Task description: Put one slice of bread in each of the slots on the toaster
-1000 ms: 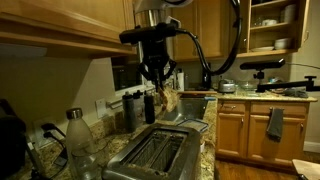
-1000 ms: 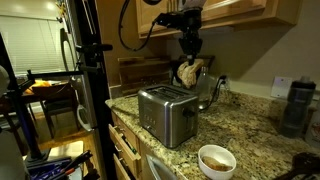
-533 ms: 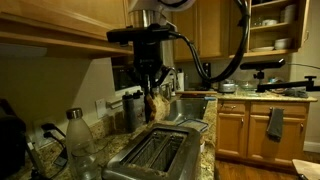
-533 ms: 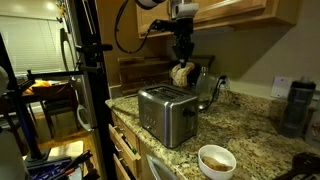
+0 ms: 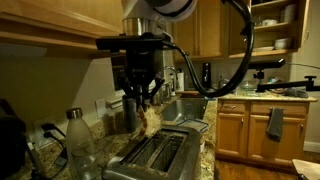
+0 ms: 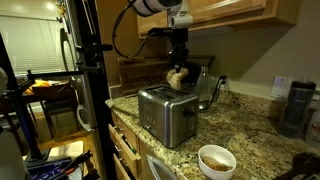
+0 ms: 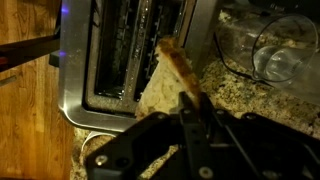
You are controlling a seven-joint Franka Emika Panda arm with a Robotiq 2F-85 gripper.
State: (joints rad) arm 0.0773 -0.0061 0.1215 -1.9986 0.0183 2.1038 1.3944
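On the stone counter [image 6: 250, 135] in the kitchen stands a shiny metal toaster [image 6: 160, 115]. It has two long slots [image 7: 115, 50] on top, side by side. In the wrist view you can look right down into them and see the thin wires inside.

The gripper [image 6: 178, 62] hangs over the far end of the toaster and points straight down. It is closed tight on a slice of bread [image 6: 178, 77] and pinches it at the top edge. The slice hangs on its edge below the fingers, flat sides out – brown crust around it and pale in the middle. It is in the air, just above the toaster's top, and not in a slot yet.

In the wrist view the slice of bread [image 7: 162, 85] sits by the right-hand slot, near that slot's close end, and the gripper [image 7: 188, 105] shows as dark parts at the bottom. A clear glass [image 7: 283, 50] stands on the counter to the right of the toaster [image 7: 75, 85].

In an exterior view the gripper [image 5: 141, 97] holds the slice of bread [image 5: 150, 118] over the back of the toaster [image 5: 150, 158]. A bottle [image 5: 77, 135] stands off to the side. In an exterior view a white bowl [image 6: 216, 160] sits near the front edge of the counter – close to the toaster.
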